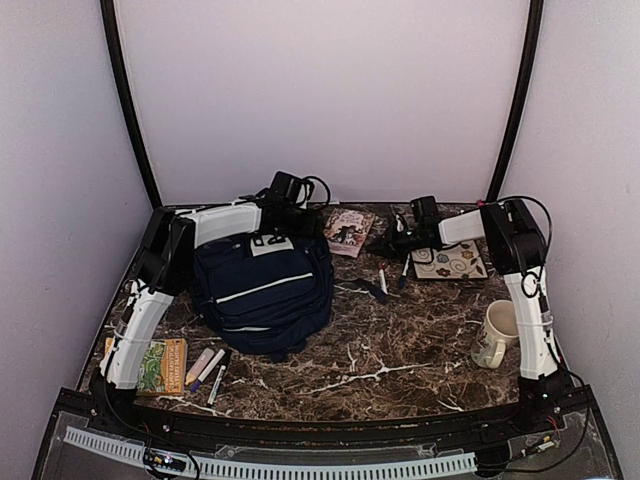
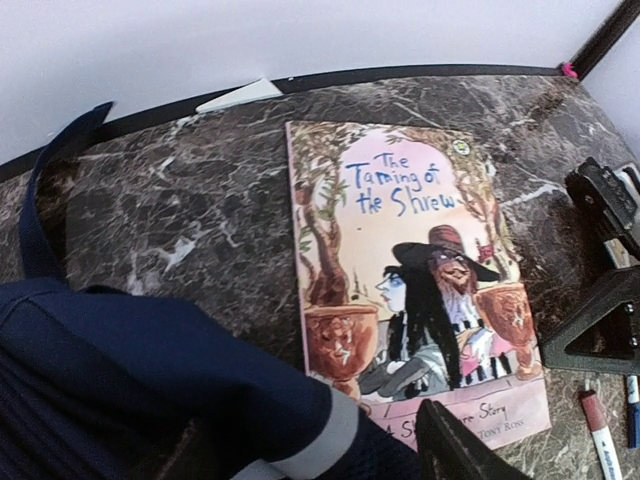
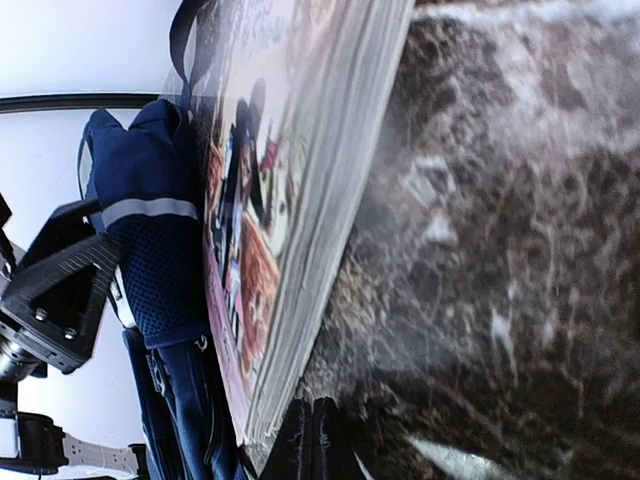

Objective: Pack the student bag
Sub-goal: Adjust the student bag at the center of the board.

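I count one student bag (image 1: 262,290), one mug (image 1: 497,333), three books (image 1: 348,230) (mid-frame, right of centre, lower left) and five markers (image 1: 210,368): three lower left, two centre.

A robot lab booth: white walls (image 1: 320,90) and black poles (image 1: 128,110) enclose a marble-patterned counter (image 1: 400,350) with two arms (image 1: 135,330) bolted at its edge.
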{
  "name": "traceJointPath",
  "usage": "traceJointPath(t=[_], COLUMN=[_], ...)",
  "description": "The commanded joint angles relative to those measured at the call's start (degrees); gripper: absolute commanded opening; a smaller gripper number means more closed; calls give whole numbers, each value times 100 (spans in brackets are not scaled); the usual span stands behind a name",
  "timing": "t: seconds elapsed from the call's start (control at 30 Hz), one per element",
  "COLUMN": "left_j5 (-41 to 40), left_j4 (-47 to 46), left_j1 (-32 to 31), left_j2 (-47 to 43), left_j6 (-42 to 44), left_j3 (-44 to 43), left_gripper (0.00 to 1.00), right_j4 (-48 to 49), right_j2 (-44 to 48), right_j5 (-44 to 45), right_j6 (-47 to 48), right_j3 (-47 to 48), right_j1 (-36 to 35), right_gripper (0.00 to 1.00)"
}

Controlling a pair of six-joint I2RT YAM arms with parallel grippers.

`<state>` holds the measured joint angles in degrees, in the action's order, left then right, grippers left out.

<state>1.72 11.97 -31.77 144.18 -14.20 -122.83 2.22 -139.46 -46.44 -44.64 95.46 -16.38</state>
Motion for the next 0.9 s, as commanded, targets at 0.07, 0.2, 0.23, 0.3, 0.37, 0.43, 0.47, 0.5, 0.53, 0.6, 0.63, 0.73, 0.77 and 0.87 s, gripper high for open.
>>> traceJointPath(t=[0.07,0.2,0.23,0.3,0.37,0.43,0.47,0.5,0.53,0.6,0.63,0.73,0.77,0.87], left_j5=[899,1006,1034,986,842,698,605,504,383,186,116,-62,-100,-139], left_j4=[-98,-43,-30,113,331,504,567,618,656,658,658,715,722,666], left_j1=[57,73,74,76,76,76,79,80,81,100,107,139,145,158], left_j2=[282,654,671,673,673,601,523,419,310,88,-18,-260,-337,-575], left_j6=[-134,-430,-499,-605,-660,-664,-656,-637,-615,-566,-547,-511,-506,-466], left_j3=[-657,-1048,-1052,-1038,-939,-703,-536,-337,-147,314,512,1010,1129,1467], left_gripper=[80,82,82,81,78,77,76,76,75,75,75,75,75,74], right_j4=[-140,-493,-612,-800,-908,-1031,-1095,-1166,-1207,-1322,-1412,-1844,-1992,-2335], right_j2=[291,234,233,267,309,311,291,264,220,47,-63,-503,-638,-850], right_j5=[190,300,355,457,606,801,921,1022,1116,1284,1358,1586,1706,2296], right_j6=[392,822,977,1245,1448,1648,1750,1851,1933,2081,2154,2400,2485,2812], right_j3=[-96,210,303,515,672,878,1001,1114,1235,1499,1682,2376,2589,2962], right_j1=[58,-70,-123,-226,-304,-382,-417,-458,-496,-582,-634,-779,-832,-992], right_gripper=[14,28,29,27,26,26,26,26,27,30,34,46,49,57])
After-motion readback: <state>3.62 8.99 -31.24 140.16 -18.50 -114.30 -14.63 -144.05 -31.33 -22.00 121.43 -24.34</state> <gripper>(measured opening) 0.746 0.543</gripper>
